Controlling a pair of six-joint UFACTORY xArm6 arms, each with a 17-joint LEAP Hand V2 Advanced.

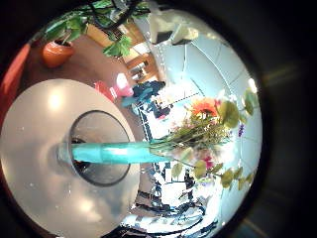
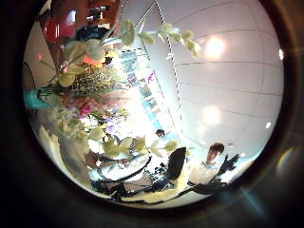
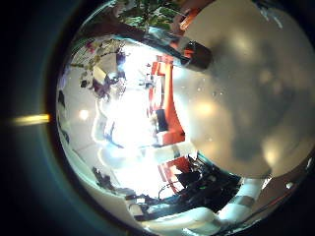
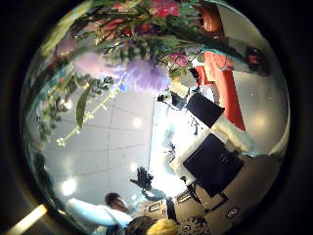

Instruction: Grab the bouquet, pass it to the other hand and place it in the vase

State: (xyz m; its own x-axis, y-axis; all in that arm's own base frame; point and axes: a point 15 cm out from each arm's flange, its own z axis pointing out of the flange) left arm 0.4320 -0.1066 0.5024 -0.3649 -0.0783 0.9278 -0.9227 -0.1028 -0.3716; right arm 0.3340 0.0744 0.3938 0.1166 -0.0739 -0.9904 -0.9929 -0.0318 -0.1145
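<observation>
In the left little finger side palm view the bouquet (image 1: 198, 127) is close to the palm, its wrapped stem (image 1: 114, 152) running across the round mouth of the vase (image 1: 99, 124). The vase stands on a round table (image 1: 40, 139). I cannot tell whether the stem end is inside the vase or above it. The left thumb side palm view shows the bouquet's flowers and leaves (image 2: 95, 95) close up. The right thumb side palm view shows flowers of the bouquet (image 4: 137, 69) near that palm.
The right little finger side palm view shows the pale table top (image 3: 246, 98) with a dark object (image 3: 192, 54) near its edge. A potted plant (image 1: 59, 45) stands beyond the table in the left little finger side palm view.
</observation>
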